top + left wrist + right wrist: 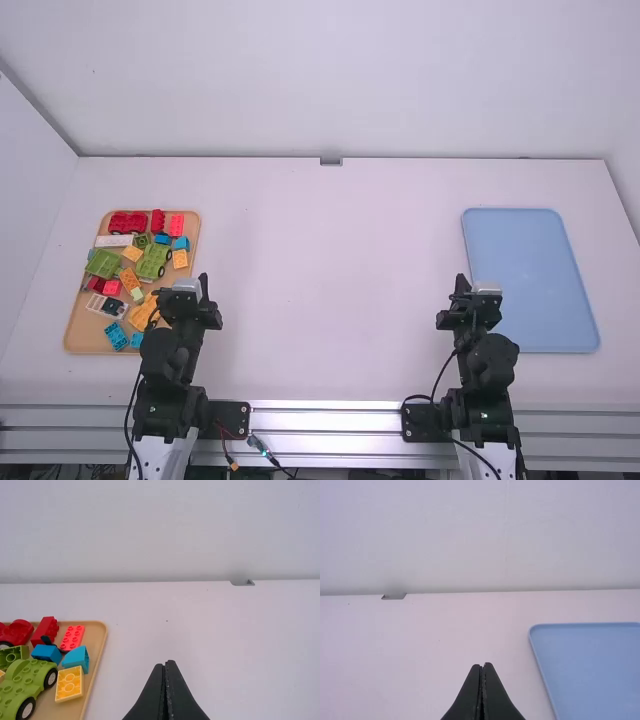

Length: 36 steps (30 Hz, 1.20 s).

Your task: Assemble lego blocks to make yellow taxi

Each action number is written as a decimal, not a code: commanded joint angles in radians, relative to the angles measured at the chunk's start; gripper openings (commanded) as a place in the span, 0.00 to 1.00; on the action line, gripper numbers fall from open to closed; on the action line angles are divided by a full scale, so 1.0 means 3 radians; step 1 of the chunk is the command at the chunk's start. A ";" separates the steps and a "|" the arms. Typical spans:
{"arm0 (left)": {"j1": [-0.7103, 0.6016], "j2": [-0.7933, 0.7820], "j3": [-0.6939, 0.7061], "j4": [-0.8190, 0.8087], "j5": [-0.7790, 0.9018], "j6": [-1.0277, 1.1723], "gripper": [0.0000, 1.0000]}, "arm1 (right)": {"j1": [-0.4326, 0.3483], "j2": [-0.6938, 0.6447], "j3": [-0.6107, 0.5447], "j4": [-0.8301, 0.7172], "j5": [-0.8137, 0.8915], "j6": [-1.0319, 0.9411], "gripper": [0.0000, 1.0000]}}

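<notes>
High view: I am seeing the blocks for the taxi lying loose in the tan tray [78,335], between eight and nine o'clock from the middle of the desk [320,300]. The blue tray [530,280] is sitting between three and four o'clock. My left gripper [165,663] is pointing out over the desk, its two fingers pressed together and holding nothing; my right gripper [482,665] is waiting closed and unladen too.

At the tan tray's two o'clock, a yellow block [69,684] is lying underside up beside the green wheeled base [29,682]. Another yellow block [142,314] is resting toward five o'clock, and a white frame piece [106,306] toward eight.

I am judging these as light, hard plastic, tough but smooth, so they could be slipping if caught at a corner. I am favouring a grip across a block's flat opposite sides, below the studs, leaving the top and underside free for joining. The base could be rolling away, so I am thinking of taking it across its body between the wheels. I am making out no label or lettering on the blocks.
</notes>
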 commanded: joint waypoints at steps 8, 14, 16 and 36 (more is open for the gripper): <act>-0.0003 0.0060 0.0066 -0.0032 -0.0024 0.0017 0.03 | 0.0003 0.0078 0.0070 -0.0004 -0.0009 -0.0004 0.03; -0.0009 0.0232 0.0249 -0.0147 -0.0073 0.0055 0.08 | 0.0023 0.0268 0.0231 -0.0020 -0.0013 -0.0034 0.08; -0.0013 0.0343 0.0357 -0.0211 -0.0100 0.0075 0.11 | 0.0039 0.0379 0.0324 -0.0027 -0.0016 -0.0062 0.11; 0.0264 0.1888 0.1652 -0.1029 -0.0349 0.0843 0.44 | 0.0293 0.1641 0.1369 0.0021 -0.0071 -0.0545 0.44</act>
